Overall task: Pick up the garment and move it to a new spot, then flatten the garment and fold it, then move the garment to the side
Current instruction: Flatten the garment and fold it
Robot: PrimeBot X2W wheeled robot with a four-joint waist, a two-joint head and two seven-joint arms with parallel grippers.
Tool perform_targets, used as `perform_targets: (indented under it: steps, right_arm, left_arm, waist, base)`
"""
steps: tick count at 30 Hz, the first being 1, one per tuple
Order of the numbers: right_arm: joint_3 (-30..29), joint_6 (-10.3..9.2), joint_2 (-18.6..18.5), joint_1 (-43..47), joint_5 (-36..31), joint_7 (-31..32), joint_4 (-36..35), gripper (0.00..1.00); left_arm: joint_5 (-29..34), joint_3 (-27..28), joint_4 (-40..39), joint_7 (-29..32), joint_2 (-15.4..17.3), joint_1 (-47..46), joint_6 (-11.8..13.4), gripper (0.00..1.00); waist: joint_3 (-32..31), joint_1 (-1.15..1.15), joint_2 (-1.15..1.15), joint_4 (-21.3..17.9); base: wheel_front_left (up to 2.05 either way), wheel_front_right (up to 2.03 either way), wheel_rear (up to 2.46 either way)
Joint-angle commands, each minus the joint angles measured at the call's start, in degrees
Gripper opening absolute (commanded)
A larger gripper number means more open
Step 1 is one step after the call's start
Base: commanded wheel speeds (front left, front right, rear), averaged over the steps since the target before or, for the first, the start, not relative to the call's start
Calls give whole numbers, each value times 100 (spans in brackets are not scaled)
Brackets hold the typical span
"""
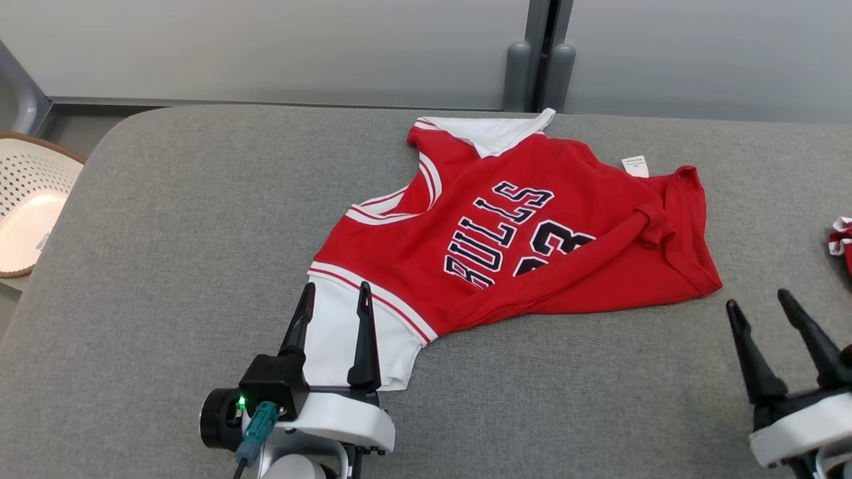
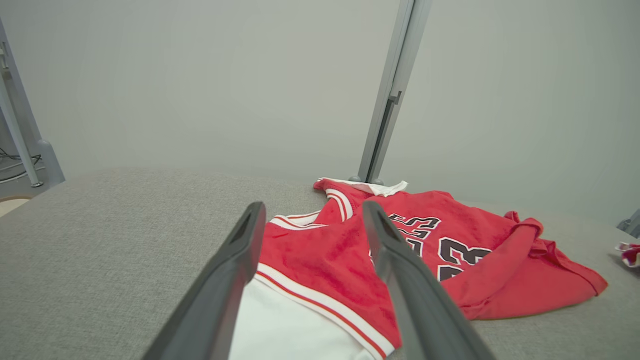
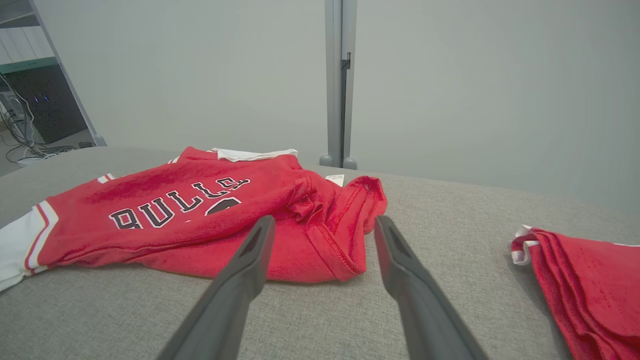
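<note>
Left gripper [image 1: 337,287]: jaws wide apart, nothing held. Its fingers point over the white panel [image 1: 339,339] at the near left end of the garment [image 1: 532,226]. The tips do not touch cloth.

Right gripper [image 1: 757,298]: jaws apart, empty, over bare grey table pad [image 1: 200,233], just off the garment's near right corner.

Garment: red jersey, mid-table toward the far edge, not flat. A doubled ridge runs diagonally across its near right part, and the right edge is rolled over.

Risks, as judged:
- A pinch on the ridge likely takes two layers, so the fold gets dragged along rather than opened.
- A shallow left pinch on the thin white panel may slip when tension comes on.
- Uneven pull between the arms would skew the jersey or bunch it more.
- A second red cloth [image 3: 590,280] lies near the right gripper, and a wide sweep could snag it.
</note>
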Motion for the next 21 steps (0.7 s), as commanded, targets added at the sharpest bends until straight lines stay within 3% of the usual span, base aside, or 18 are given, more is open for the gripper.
perform_targets:
  steps: [1,4,10,21]
  right_arm:
    - [-54,-2,40,73,-145,-30,-78,100]
    - [-148,-3,258,268,-468,-30,-161,100]
    - [-286,-3,333,241,-710,-31,-127,100]
    - [14,-2,20,-651,-1159,174,771,100]
  left_arm:
    - [57,27,19,-8,25,63,-21,100]
    - [60,11,47,-8,25,75,-82,100]
    - [55,-21,41,-8,25,75,-119,100]
    - [-34,-384,-26,-8,24,-59,0,100]
  waist:
    - [-21,0,0,-6]
    - [-71,0,0,24]
    - [-74,0,0,160]
    - [293,0,0,564]
  base:
    - [0,0,0]
    - [0,0,0]
    - [0,0,0]
    - [0,0,0]
